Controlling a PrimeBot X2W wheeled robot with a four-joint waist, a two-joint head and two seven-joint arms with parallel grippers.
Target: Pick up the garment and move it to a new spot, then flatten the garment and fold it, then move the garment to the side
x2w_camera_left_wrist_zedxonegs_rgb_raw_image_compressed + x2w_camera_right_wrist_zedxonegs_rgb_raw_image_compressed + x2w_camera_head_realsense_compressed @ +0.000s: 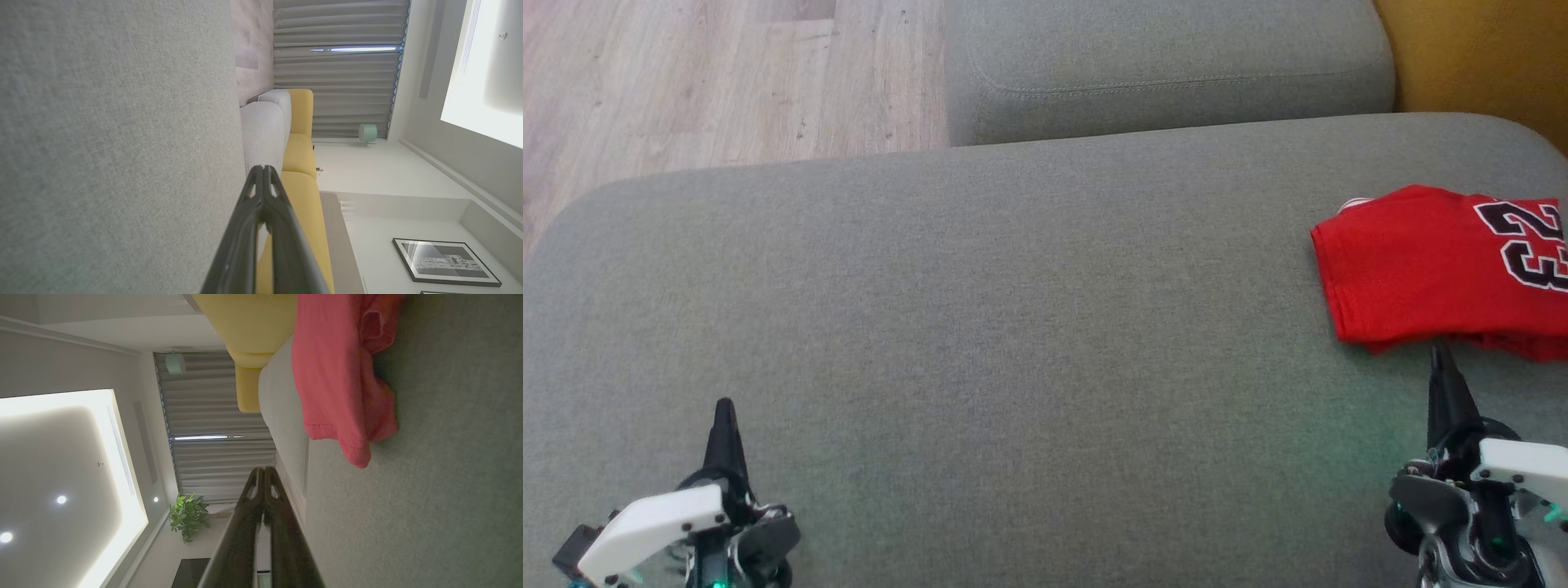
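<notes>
Garment (1437, 273), cut off at right edge, lies folded; left hand (723, 406) and right hand (1441, 351) pinched together.

surface: grey sofa cushion (980, 327) | on it: folded red garment (1421, 261)

Red garment (1421, 269) lies folded; number 23 up.

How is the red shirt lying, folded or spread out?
Folded: the red shirt lies as a compact block on the grey cushion, with stacked layers at its near edge.
</notes>
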